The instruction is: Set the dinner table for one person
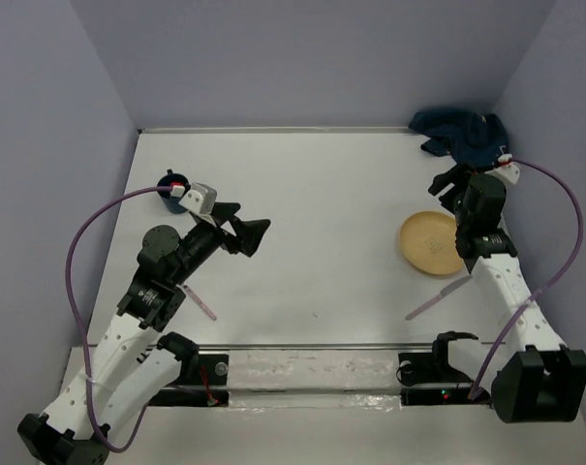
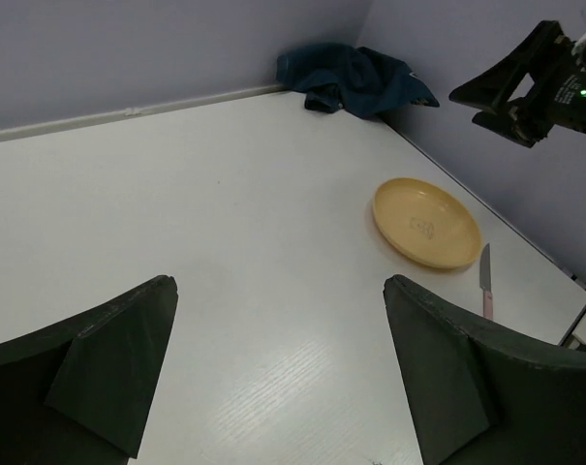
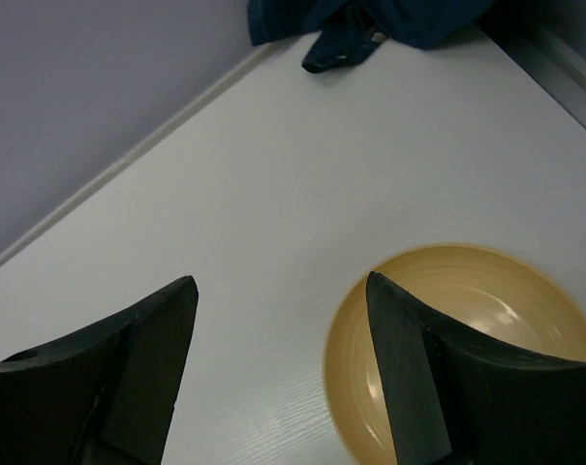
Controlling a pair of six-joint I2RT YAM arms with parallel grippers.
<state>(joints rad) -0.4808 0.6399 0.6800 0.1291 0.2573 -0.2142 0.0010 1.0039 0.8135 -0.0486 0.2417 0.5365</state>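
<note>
The white dinner table [image 1: 322,194] holds a yellow plate [image 1: 430,242] at the right. A knife with a pink handle [image 1: 438,298] lies just in front of the plate. A pink utensil [image 1: 200,302] lies at the left by my left arm. A dark blue cup [image 1: 173,189] stands at the far left. My left gripper [image 1: 249,225] is open and empty above the left-middle of the table. My right gripper [image 1: 446,189] is open and empty, just beyond the plate's far edge. In the right wrist view the open gripper [image 3: 281,286] hovers over the plate's [image 3: 467,349] left rim.
A crumpled navy cloth [image 1: 462,134] lies in the far right corner. It also shows in the left wrist view [image 2: 355,77] and the right wrist view [image 3: 370,19]. Purple walls close the table on three sides. A metal rail [image 1: 312,346] runs along the near edge.
</note>
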